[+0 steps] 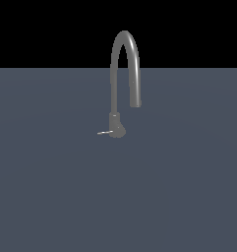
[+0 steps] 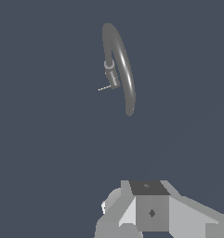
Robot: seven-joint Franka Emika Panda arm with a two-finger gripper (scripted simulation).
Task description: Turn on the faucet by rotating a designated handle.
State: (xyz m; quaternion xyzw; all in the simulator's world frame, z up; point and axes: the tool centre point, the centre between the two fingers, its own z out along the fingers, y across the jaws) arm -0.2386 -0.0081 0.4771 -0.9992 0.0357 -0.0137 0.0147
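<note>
Flat slate-blue ground (image 1: 51, 197) fills the lower part of the exterior view, under a black band of background.

Toward the exterior view's left of the tap sits the handle (image 1: 104, 132), a thin pale rod sticking out sideways from the base, roughly level. Just right of it rises the faucet (image 1: 116, 123), its thick short base standing on the ground near the middle of the view; a slim neck climbs from it, arches over and comes down to an open end on the exterior view's right, well above the ground.

No arm appears in the exterior view. In the wrist view the gripper (image 2: 146, 211) shows only as blocky grey and white body parts at the frame's edge, well apart from the faucet (image 2: 125, 69) and handle (image 2: 104, 88). Its fingertips are out of frame, so I cannot tell how wide the claw stands; nothing shows held in it.
</note>
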